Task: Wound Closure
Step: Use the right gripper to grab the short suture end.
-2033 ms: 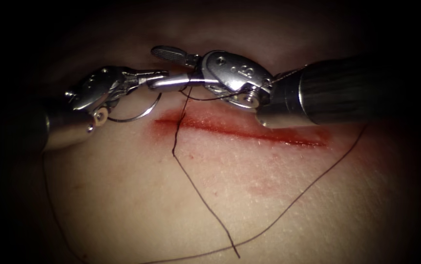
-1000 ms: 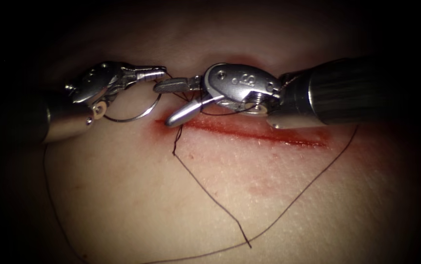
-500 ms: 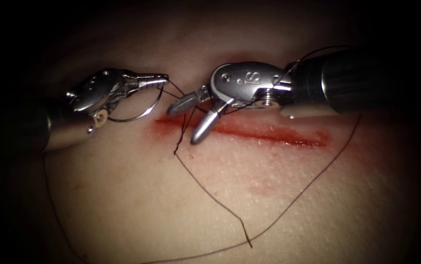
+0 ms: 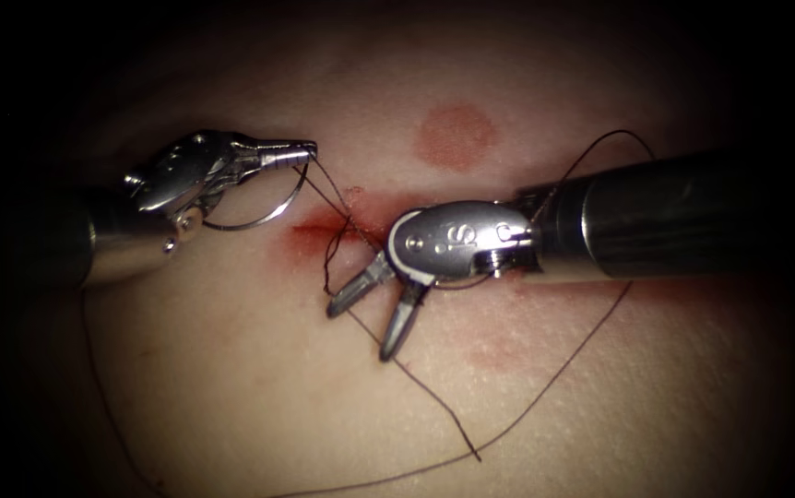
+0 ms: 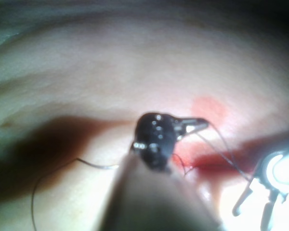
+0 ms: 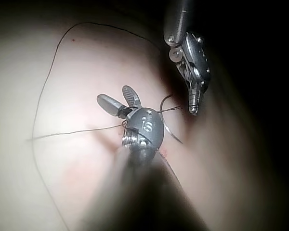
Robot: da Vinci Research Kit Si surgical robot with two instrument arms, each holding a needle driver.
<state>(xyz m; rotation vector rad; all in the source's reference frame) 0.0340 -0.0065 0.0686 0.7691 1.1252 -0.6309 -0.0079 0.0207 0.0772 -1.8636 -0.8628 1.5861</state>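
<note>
Needle (image 4: 264, 207) is held near its swaged end by the clenched left pincer (image 4: 301, 149), out of the tissue (image 4: 231, 369), left of the cut (image 4: 324, 226). Right pincer (image 4: 365, 323) is spread and empty, straddling the thread (image 4: 416, 383) running obliquely below the cut.

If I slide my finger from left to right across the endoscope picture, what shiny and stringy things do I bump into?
Left tool, its jaws shut on the needle hanging below → thread at the cut → right tool with jaws open, holding nothing → round red mark on the tissue.
</note>
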